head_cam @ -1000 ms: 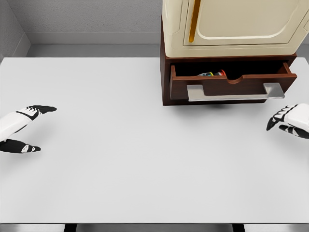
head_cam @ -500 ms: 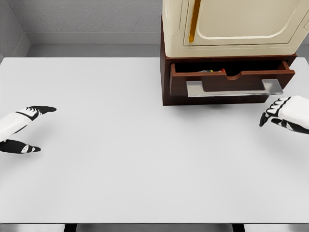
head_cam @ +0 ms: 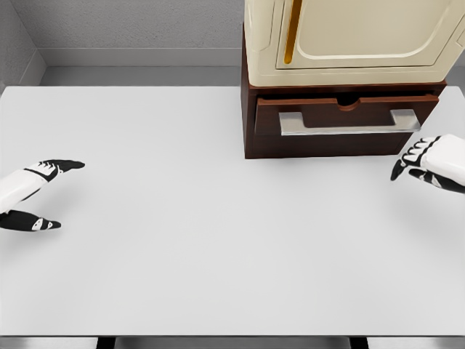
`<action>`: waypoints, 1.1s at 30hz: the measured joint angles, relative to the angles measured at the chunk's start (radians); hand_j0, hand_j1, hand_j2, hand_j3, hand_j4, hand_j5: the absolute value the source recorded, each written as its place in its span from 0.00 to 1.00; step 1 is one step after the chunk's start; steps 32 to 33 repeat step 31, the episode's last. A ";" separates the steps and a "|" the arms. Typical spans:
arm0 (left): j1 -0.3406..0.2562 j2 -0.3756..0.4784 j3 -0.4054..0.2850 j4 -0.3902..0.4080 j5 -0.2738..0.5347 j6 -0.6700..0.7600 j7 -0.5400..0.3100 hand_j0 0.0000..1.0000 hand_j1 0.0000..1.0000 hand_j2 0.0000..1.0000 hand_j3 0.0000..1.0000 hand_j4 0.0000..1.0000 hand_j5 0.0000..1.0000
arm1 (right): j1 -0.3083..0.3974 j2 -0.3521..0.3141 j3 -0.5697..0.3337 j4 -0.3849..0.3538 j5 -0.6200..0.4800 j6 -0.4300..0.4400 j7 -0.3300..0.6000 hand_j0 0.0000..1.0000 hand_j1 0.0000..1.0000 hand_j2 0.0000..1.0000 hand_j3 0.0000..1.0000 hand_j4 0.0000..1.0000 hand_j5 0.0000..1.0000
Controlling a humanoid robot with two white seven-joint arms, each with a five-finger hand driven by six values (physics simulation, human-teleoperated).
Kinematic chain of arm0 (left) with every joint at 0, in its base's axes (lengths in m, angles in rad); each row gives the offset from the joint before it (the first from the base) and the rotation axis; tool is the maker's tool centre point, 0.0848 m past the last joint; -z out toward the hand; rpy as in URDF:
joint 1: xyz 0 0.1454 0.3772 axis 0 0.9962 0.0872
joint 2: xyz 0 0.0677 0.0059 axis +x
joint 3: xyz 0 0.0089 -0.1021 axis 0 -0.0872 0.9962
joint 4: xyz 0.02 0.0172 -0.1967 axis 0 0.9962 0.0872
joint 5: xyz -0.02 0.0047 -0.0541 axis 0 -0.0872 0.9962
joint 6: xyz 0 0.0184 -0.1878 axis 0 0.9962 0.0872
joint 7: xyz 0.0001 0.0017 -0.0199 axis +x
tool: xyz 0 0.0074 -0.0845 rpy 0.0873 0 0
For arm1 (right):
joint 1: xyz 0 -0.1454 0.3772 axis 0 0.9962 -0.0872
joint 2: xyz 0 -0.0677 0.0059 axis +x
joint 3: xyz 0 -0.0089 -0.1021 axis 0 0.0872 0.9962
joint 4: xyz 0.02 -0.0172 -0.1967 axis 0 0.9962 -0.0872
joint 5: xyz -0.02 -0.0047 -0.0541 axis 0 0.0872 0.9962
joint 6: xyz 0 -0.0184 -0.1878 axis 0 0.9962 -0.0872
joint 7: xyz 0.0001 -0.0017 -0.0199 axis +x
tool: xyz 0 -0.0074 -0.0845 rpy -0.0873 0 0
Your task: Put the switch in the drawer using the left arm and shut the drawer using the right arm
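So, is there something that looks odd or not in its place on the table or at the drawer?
Nothing stands out. The drawer sits nearly shut and level in the brown cabinet. The left robot hand rests open at the table's left edge; the right robot hand is beside the drawer, not touching it.

Cabinet (head_cam: 349, 73) blocks table's (head_cam: 182, 240) far right; drawer (head_cam: 341, 120) nearly flush w/ its front, handle (head_cam: 347, 122) sticking out; table left of & in front of cabinet is open; R hand (head_cam: 429, 161) just off cabinet's front-right corner.
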 measured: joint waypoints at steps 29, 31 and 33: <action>0.011 0.000 0.002 0.001 0.006 0.000 0.000 1.00 1.00 1.00 1.00 1.00 1.00 | -0.163 0.179 0.064 0.133 0.081 0.000 0.023 0.49 0.49 0.49 0.49 0.49 0.49; 0.012 0.000 0.003 0.001 0.007 0.000 0.000 1.00 1.00 1.00 1.00 1.00 1.00 | -0.147 0.167 0.065 0.135 0.082 0.000 0.022 0.49 0.49 0.49 0.49 0.49 0.49; 0.012 0.000 0.003 0.001 0.007 0.000 0.000 1.00 1.00 1.00 1.00 1.00 1.00 | -0.147 0.167 0.065 0.135 0.082 0.000 0.022 0.49 0.49 0.49 0.49 0.49 0.49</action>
